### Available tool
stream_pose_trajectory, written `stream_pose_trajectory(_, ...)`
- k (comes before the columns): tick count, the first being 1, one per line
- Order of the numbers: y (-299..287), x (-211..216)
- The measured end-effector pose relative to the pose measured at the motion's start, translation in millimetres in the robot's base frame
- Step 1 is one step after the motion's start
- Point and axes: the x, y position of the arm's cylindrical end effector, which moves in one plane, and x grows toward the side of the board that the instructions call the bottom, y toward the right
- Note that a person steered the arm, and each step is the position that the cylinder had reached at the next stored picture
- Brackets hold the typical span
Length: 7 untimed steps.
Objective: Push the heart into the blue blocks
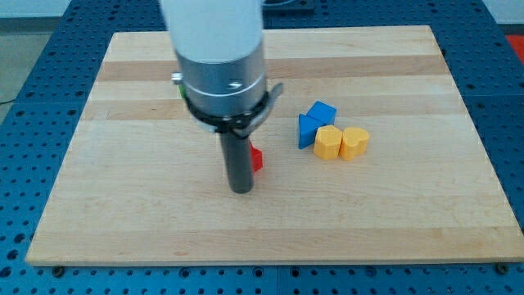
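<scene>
Two blue blocks sit right of the board's middle: a blue cube-like block (322, 111) and a darker blue block (306, 131) touching its lower left. Two yellow blocks touch them below: a yellow block (328, 142) and a yellow heart-like block (354, 142) to its right. A red block (257, 158) peeks out from behind the rod; its shape cannot be made out. My tip (241, 190) rests on the board just left of and below the red block, well left of the blue blocks.
The wooden board (123, 205) lies on a blue perforated table. A sliver of a green block (178, 87) shows at the left edge of the arm's grey housing, mostly hidden.
</scene>
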Motion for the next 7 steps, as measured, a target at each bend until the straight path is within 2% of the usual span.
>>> stream_pose_trajectory(3,1.4,-130.3)
stream_pose_trajectory(4,18.5,-150.4)
stream_pose_trajectory(5,83.4,-153.0)
stream_pose_trajectory(7,33.9,-165.3)
